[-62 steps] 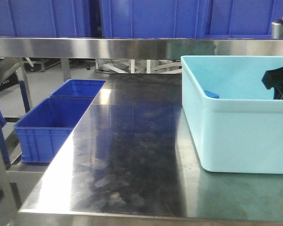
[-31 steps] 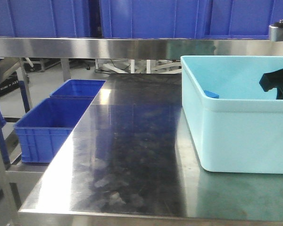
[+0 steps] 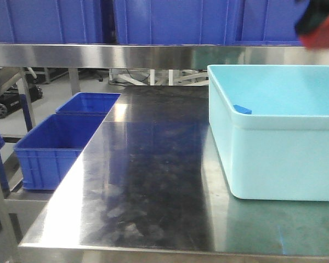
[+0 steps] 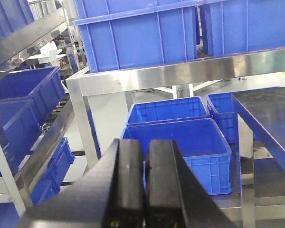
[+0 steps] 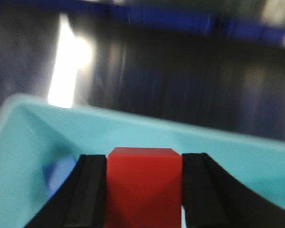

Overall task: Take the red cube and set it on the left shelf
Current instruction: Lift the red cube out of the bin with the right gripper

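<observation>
Right hand [image 5: 144,199] had risen from the light blue bin [image 3: 274,159], clamped on the red cube [image 3: 322,34], held high above the bin's right end, left hand [image 4: 145,190] pressed together, empty.

No text, label, brand, number or sign can be read in any of the three views. The surfaces that show are plain, and the right wrist view is too blurred to make out any small print.
</observation>
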`<state>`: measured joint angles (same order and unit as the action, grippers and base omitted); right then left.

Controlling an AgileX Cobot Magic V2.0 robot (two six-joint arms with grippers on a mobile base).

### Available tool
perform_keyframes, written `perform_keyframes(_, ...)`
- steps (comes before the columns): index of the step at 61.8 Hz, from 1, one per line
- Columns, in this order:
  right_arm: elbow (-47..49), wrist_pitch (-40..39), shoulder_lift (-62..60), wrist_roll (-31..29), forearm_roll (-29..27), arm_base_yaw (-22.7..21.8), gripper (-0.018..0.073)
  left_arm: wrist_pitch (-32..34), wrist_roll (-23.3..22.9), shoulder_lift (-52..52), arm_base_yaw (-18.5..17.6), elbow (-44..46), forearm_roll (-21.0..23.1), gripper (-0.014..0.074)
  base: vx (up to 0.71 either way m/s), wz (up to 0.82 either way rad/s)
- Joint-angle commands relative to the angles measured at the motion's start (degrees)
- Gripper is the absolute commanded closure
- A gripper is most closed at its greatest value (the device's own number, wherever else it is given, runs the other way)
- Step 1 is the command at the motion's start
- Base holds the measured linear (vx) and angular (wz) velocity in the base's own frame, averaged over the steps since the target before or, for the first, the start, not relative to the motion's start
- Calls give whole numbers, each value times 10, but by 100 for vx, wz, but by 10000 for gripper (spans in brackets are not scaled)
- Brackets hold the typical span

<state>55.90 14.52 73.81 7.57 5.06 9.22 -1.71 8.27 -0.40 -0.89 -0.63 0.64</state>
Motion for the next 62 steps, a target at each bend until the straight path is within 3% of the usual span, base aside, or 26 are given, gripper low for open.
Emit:
perform_keyframes(1, 18, -55, -70, -1, 18, 0, 502, 52, 0, 2, -3, -13, 3, 491, 0, 0)
perform_keyframes(16, -71, -61, -221, -1, 26, 0, 502, 52, 0, 2, -3, -13, 3, 491, 0, 0)
perform_keyframes(40, -297, -91, -485, -1, 26, 0, 502, 52, 0, 2, -3, -13, 3, 491, 0, 0)
perform_keyframes(62, -328, -95, -517, -1, 26, 0, 502, 52, 0, 2, -3, -13, 3, 491, 0, 0)
